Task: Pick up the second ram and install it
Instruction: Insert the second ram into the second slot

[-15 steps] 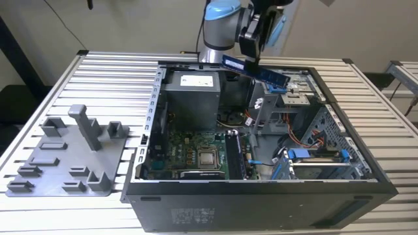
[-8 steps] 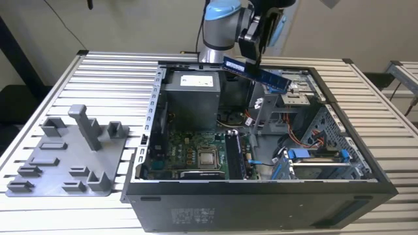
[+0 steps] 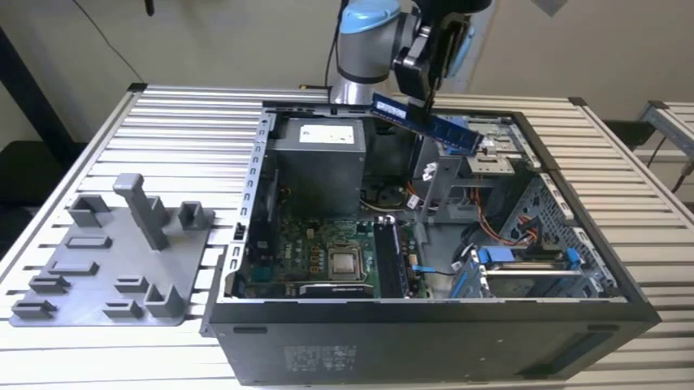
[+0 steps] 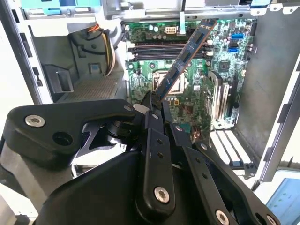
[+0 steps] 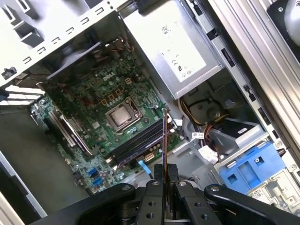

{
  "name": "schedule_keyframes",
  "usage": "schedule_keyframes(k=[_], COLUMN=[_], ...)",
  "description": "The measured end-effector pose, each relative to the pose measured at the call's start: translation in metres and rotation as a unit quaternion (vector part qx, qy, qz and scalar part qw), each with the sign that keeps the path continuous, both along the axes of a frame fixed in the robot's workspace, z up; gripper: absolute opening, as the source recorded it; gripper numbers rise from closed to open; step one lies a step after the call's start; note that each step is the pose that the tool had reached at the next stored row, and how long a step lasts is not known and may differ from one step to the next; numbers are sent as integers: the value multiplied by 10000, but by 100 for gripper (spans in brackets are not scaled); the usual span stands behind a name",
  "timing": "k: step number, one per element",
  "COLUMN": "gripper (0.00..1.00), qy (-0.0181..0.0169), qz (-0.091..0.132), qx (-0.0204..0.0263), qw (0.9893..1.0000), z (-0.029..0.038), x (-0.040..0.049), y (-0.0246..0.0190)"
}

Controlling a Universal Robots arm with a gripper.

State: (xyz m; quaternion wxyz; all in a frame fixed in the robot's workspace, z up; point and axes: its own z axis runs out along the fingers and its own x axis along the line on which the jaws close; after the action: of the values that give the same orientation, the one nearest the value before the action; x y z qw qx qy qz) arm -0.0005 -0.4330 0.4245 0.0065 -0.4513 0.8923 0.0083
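The jaws are closed tight on the second ram, pinching it near its middle so that the stick juts out on both sides of them. In the second wrist view it is a thin, narrow strip of dark circuit board carrying a row of black chips. In the first wrist view it is seen edge-on, no more than a slim line rising from between the jaws.

Beyond the stick lies the green motherboard, with its square processor socket and a set of long black memory slots just beside it. The stick is in the air, well apart from the board.

In the exterior view the grey fixture tray sits nearest on the slatted tabletop, just beside the open computer case. Farther back, above the case's far side, the stick shows blue and hangs tilted, its lower end toward the exterior view's right, to the right of the metal power supply.
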Motion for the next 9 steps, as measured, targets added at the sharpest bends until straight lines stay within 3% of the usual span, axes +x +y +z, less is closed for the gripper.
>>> schedule_keyframes(k=[4,9], gripper=[14,14], qy=[0,0], qz=[-219,-563], qx=[0,0], qw=[9998,9984], z=[-1,-3], x=[0,0], y=[0,0])
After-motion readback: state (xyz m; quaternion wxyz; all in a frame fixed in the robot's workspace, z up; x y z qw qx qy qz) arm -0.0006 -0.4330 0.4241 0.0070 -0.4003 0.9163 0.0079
